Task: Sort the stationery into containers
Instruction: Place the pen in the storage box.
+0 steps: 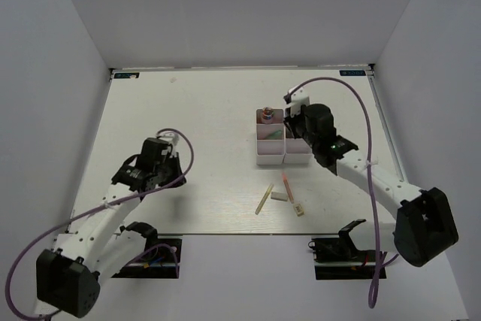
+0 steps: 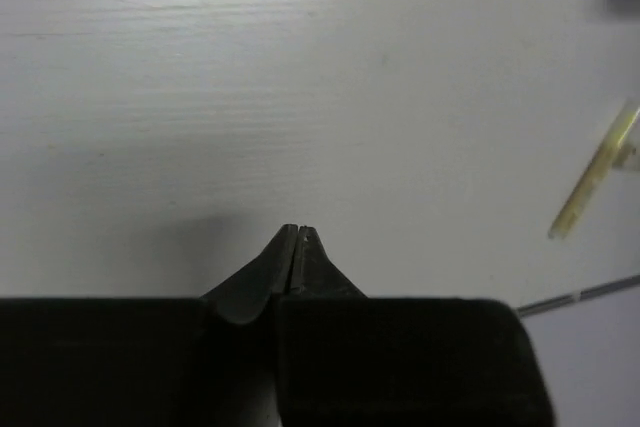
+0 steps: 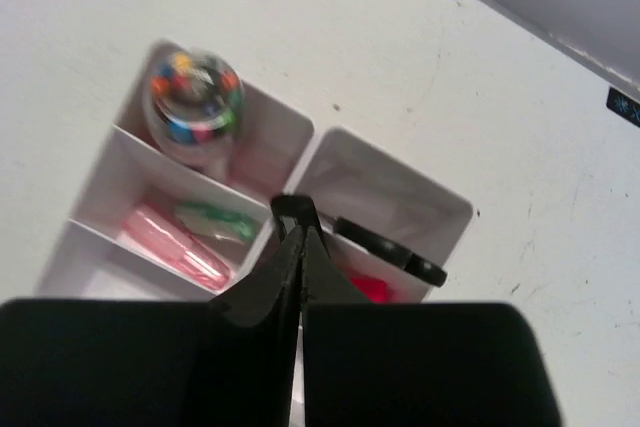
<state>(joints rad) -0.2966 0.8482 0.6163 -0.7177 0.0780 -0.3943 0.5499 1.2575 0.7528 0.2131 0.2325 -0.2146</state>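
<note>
The containers (image 1: 269,159), a block of white bins, stand right of the table's middle. My right gripper (image 1: 294,129) hangs over them, shut (image 3: 303,230), nothing between its fingers. Just past its tips the black-handled scissors (image 3: 392,248) rest in the right-hand bins (image 3: 440,209), above something red (image 3: 366,287). A left bin holds a pink marker (image 3: 170,243) and a mint-green marker (image 3: 216,217). On the table in front lie a cream stick (image 1: 264,198) (image 2: 596,172), a pink stick (image 1: 287,183), a grey eraser (image 1: 279,196) and a tan eraser (image 1: 299,210). My left gripper (image 1: 171,144) (image 2: 298,230) is shut and empty, low over bare table to their left.
A small clear jar of coloured beads (image 3: 195,97) (image 1: 266,116) stands in the far left bin. Grey walls close the table (image 1: 203,103) in on three sides. The near table edge (image 2: 580,295) runs nearer to me than my left gripper.
</note>
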